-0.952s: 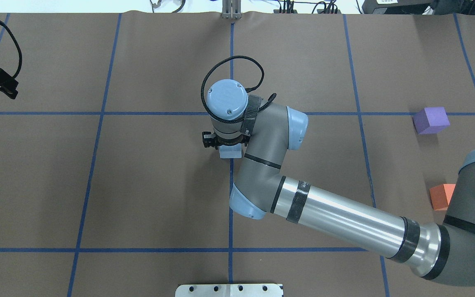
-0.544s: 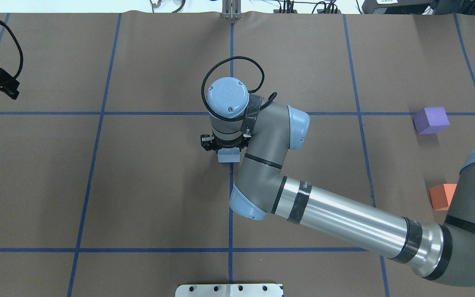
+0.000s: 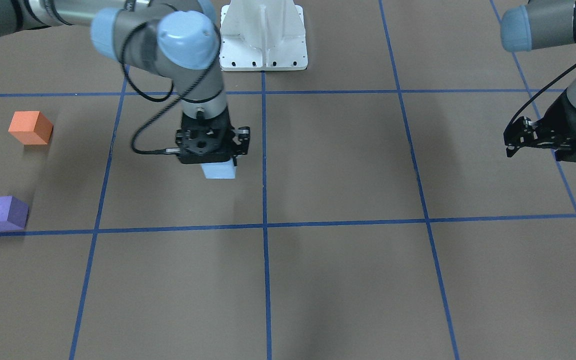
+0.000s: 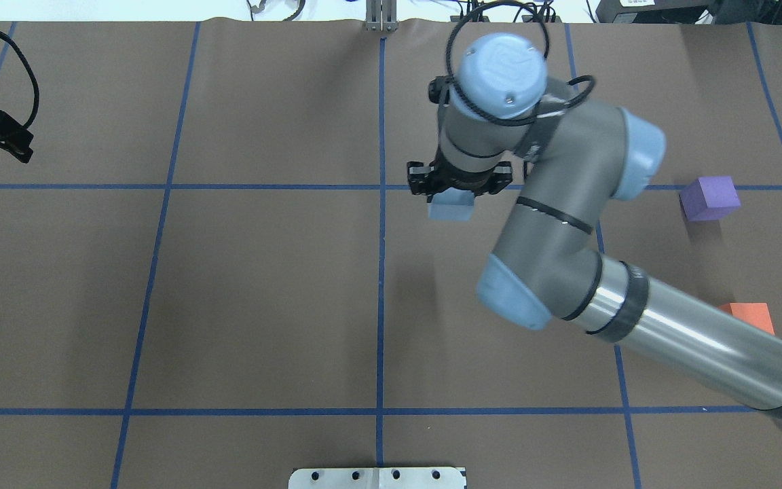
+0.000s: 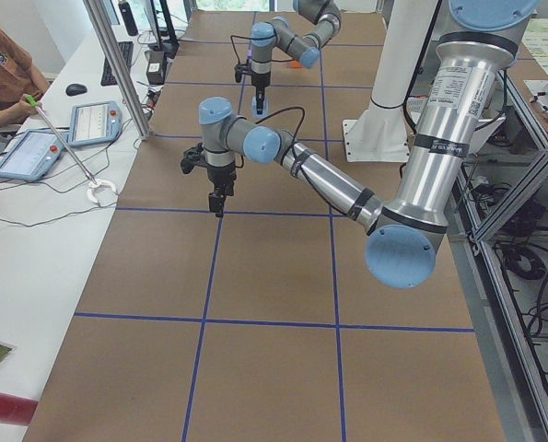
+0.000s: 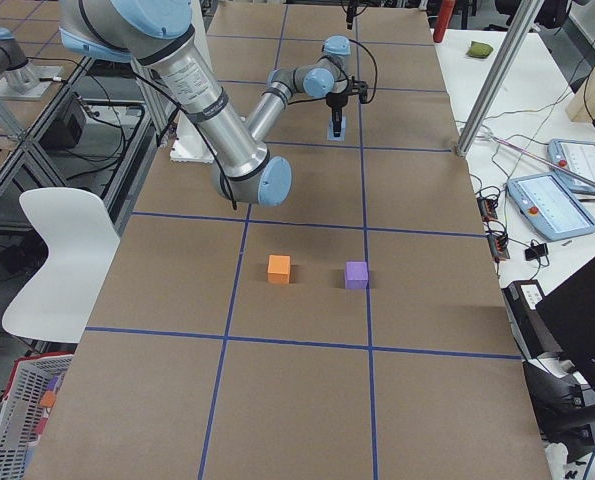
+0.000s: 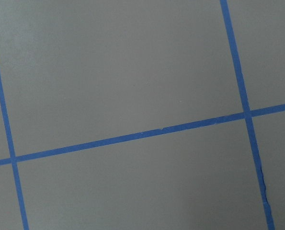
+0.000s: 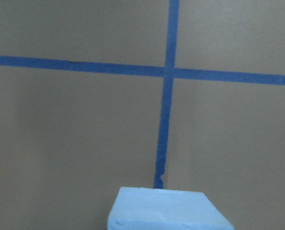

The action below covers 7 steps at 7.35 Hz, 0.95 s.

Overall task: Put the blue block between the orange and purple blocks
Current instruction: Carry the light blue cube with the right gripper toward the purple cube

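Holding blue block (image 3: 219,172) aloft near centre of table (image 3: 348,280), right gripper (image 3: 217,164) clamped on it | orange block (image 3: 30,128), purple block (image 3: 3,213) apart on robot's right | advice: carry level, centre over their gap, lower straight, then release | left gripper (image 3: 518,140) idle, jaws open

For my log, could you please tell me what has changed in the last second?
The right gripper, shut on the blue block, has carried it across the centre tape line, to the robot's right and away from its base. The purple block and orange block stayed put.
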{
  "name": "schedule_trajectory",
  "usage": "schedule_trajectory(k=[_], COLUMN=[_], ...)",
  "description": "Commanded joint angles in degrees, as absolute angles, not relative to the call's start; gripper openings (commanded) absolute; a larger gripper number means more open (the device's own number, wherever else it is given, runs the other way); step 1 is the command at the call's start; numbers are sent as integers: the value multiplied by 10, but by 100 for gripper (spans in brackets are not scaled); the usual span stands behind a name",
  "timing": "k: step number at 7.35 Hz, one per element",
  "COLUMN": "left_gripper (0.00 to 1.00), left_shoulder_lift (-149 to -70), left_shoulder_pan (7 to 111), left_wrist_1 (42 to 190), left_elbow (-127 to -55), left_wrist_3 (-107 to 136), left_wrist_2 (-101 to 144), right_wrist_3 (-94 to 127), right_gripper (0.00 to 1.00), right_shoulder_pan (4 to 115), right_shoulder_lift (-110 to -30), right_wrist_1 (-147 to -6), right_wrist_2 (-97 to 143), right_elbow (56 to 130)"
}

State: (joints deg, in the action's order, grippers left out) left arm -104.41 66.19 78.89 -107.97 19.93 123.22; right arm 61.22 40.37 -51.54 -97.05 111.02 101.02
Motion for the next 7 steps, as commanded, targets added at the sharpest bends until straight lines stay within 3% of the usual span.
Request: schedule_trajectory(k=[1,2,4,7], left_gripper=[100,100,100,100], left_shoulder_lift=[-1043,-1043,-1042,-1043], left_shoulder_pan=[663,663,663,662], left_wrist_1=[789,789,788,789], left_elbow=[-1082,-1082,-1082,-1082], left_wrist_3=[201,201,203,203], left_wrist_2=[1232,1232,1233,1233], right_wrist_3=[507,466,391,385], right_gripper=[0,0,0,0], right_shoulder_pan=[509,532,576,592], right_shoulder_lift=[-662,-731,-860,-936], right_wrist_1=[-970,-969,-876,-714], right_wrist_2=[1186,1187,1191,1231], right_elbow=[1124,1162,1171,1069])
